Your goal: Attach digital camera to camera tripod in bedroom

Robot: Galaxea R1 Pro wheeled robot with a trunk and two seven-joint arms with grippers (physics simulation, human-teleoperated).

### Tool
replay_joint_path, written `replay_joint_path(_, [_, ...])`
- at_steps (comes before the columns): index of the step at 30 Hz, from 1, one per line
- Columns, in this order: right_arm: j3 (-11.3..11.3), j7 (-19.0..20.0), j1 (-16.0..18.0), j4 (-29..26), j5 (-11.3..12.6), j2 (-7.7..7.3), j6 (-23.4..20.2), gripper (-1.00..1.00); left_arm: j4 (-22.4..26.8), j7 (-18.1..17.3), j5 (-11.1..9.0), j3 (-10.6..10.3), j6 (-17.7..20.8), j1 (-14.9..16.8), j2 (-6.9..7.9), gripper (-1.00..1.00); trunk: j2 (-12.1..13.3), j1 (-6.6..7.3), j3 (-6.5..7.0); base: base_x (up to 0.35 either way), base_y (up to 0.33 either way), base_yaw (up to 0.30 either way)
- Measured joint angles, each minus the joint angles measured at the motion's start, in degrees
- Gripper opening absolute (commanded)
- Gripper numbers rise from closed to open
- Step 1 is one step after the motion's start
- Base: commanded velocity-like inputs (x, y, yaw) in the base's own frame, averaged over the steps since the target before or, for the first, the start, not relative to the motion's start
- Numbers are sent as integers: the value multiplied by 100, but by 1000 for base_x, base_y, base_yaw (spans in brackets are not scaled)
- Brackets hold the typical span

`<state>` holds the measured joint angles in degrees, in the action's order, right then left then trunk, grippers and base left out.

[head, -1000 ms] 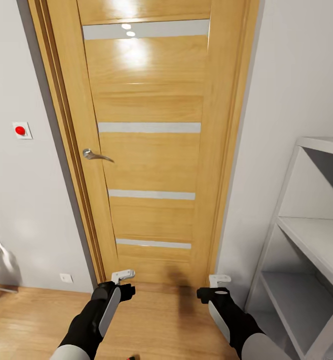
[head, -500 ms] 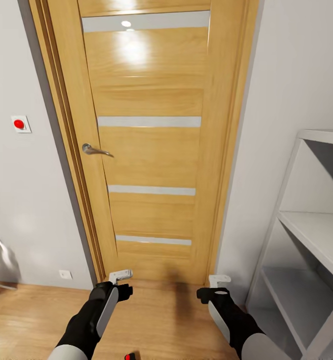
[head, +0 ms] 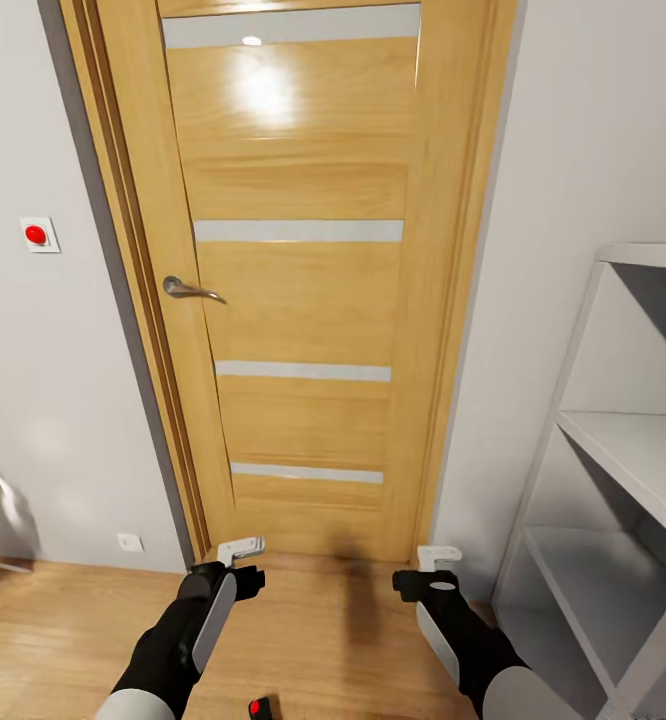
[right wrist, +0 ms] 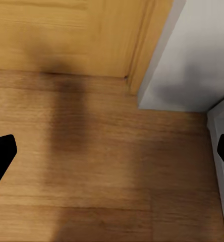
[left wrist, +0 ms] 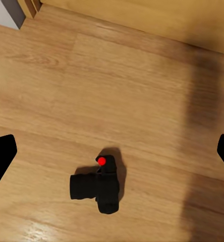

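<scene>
Straight ahead of our two grippers stands a closed wooden door [head: 298,290], honey-coloured with pale horizontal strips and a metal lever handle [head: 188,290]. We hold our left gripper [head: 241,560] and our right gripper [head: 435,566] low over the wood floor [head: 343,640], both pointing toward the foot of the door. Looking along the left gripper's fingers, we see their dark tips at the two edges of the wrist picture with a wide gap between them, so they are spread and hold nothing. Our right gripper's fingers are spread the same way, bare floor between them.

Below and between the left fingers the digital camera [left wrist: 98,185] lies on the floorboards, a small black body with a red dot on top, untouched by either finger. From the head view we catch just a sliver of it at the bottom edge, between our two arms, on the floor.

Beyond the right fingers we see the door frame meet a pale grey wall [right wrist: 192,55]. To our right stands a white shelf unit [head: 623,470]. On the wall to our left sits a small white plate with a red button [head: 38,235].
</scene>
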<state>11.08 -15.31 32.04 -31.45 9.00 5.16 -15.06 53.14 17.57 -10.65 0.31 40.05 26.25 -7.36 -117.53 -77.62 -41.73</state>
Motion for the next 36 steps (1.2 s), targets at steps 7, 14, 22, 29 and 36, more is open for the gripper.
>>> replay_joint_path(7, [1, 8, 0, -2, -4, -32, -41, 100, 13, 0, 0, 1, 4, 0, -3, 100, -281, -154, -126, 0, 0, 0])
replay_joint_path(14, [1, 3, 0, 0, -2, -56, -50, 100, 1, 118, -7, 1, 14, 0, -3, 100, -562, -308, -251, 0, 0, 0])
replay_joint_path(22, [-4, 7, 0, 0, 5, -63, -44, 100, 16, 201, -24, 0, 22, 0, -12, 100, -882, -483, -395, 0, 0, 0])
replay_joint_path(29, [-7, -1, 0, 0, 1, -62, -42, 100, 31, 202, -25, -6, 22, 0, -17, 100, -1163, -637, -521, 0, 0, 0])
replay_joint_path(36, [-8, -11, 0, 0, -11, -45, -20, 100, 35, 202, -26, -7, 23, 0, -10, 100, -1444, -791, -646, 0, 0, 0])
